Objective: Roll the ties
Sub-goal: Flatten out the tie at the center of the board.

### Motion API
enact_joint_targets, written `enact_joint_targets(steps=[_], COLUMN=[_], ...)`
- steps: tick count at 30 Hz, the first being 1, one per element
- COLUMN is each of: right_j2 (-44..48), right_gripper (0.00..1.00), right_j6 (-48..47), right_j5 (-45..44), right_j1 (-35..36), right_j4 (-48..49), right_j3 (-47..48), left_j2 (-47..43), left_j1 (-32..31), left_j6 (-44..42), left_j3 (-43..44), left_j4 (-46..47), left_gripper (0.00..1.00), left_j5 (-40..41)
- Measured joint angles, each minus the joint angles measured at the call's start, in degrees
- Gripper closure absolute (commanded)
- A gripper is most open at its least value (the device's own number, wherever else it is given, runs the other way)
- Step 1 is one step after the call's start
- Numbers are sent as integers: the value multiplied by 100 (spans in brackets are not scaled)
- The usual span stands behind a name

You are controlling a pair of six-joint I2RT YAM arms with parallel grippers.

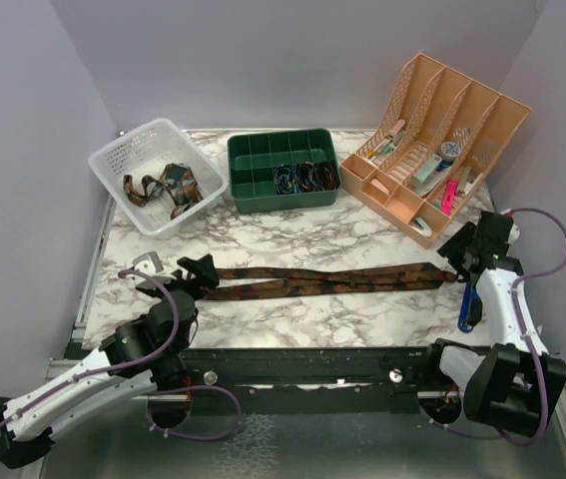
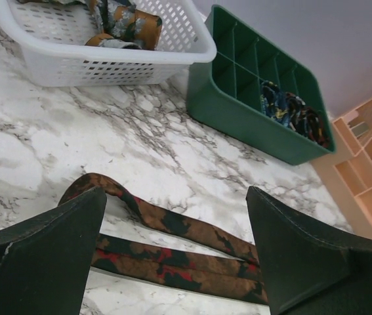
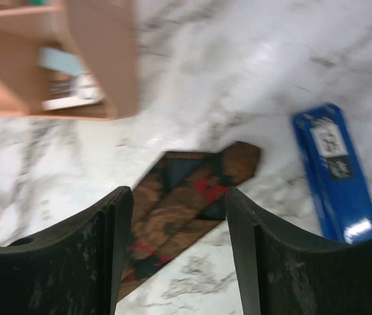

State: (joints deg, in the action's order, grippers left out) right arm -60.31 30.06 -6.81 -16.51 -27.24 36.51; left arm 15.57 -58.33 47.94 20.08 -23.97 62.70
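Counter [image 1: 292,235]: marbled; carries everything below.
Tie [image 1: 322,281]: folded double, flat at mid-frame in your top view, long axis left to right.
White basket [image 1: 113,160]: upper left, holds loose ties [image 1: 163,185].
Green tray [image 1: 283,203]: upper centre, holds rolled ties [image 1: 302,178].
Left jaws: wide, empty, raised near the fold at frame left; likely your starting end.
Right jaws: parted, empty, over the tips at frame right.

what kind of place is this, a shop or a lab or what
Most likely a robot lab work cell, not a shop: plain grey walls box in a marble-pattern table, and staged props sit on it, a white basket of ties, a green divided tray and one tie laid flat.
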Motion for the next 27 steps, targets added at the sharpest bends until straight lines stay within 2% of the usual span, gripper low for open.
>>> enact_joint_targets(steps=[6,9,11,14,17,23,27], right_j2=[153,184,125,-81,-321,-409,-531], right_gripper=[37,37,37,40,41,42,42], right_j6=[-341,-422,-481,-549,-476,-313,-308], right_j5=[1987,3071,3388,3641,3816,3932,3967], right_j1=[0,127,402,1161,1762,1961,1991], right_j4=[352,638,710,826,1016,1338,1427], right_j3=[522,525,525,529,501,391,393], left_j2=[2,439,852,1504,1937,2481,3456], left_j1=[9,9,9,9,9,46,313], left_j6=[90,146,297,680,1379,2398,2929], left_j3=[391,542,675,826,828,584,772], left_j4=[-310,-450,-531,-573,-638,-468,-452], left_gripper=[11,11,11,15,28,26,28], left_j5=[-433,-734,-975,-1390,-1655,-1705,-1725])
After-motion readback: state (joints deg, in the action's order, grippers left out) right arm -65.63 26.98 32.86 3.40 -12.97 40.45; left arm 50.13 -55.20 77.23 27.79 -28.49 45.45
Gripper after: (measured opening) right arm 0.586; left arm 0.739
